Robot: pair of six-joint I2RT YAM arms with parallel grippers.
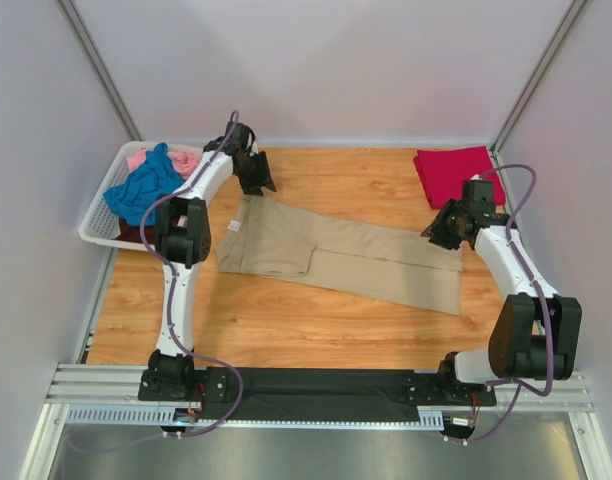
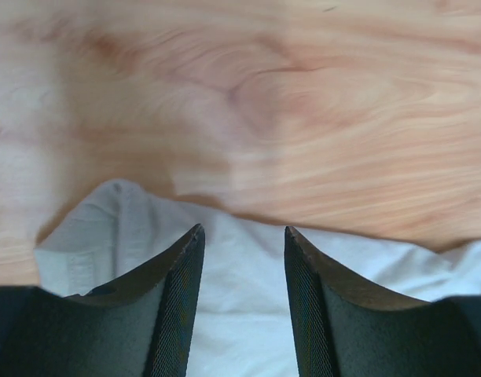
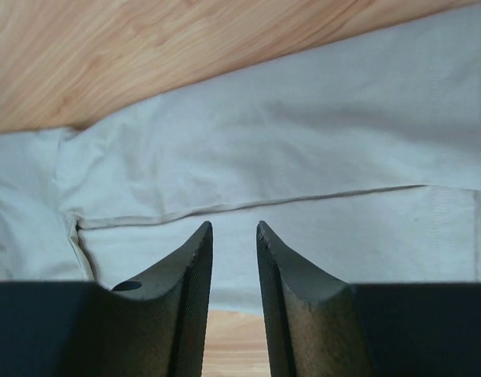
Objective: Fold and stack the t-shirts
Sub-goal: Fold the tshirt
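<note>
A tan t-shirt [image 1: 346,255] lies folded into a long strip across the wooden table. My left gripper [image 1: 258,185] hovers at its far left end. In the left wrist view this gripper [image 2: 242,229] is open, with the pale cloth [image 2: 115,228] under its fingertips and nothing pinched. My right gripper [image 1: 436,232] is over the strip's right end. In the right wrist view it [image 3: 233,224] stands open by a narrow gap above the tan cloth [image 3: 288,141]. A red t-shirt [image 1: 454,172] lies folded at the back right.
A white lattice basket [image 1: 91,225] sits at the back left. It holds a crumpled blue shirt [image 1: 141,185], a pink one [image 1: 181,158] and some dark cloth [image 1: 132,232]. Grey walls close in the table on three sides.
</note>
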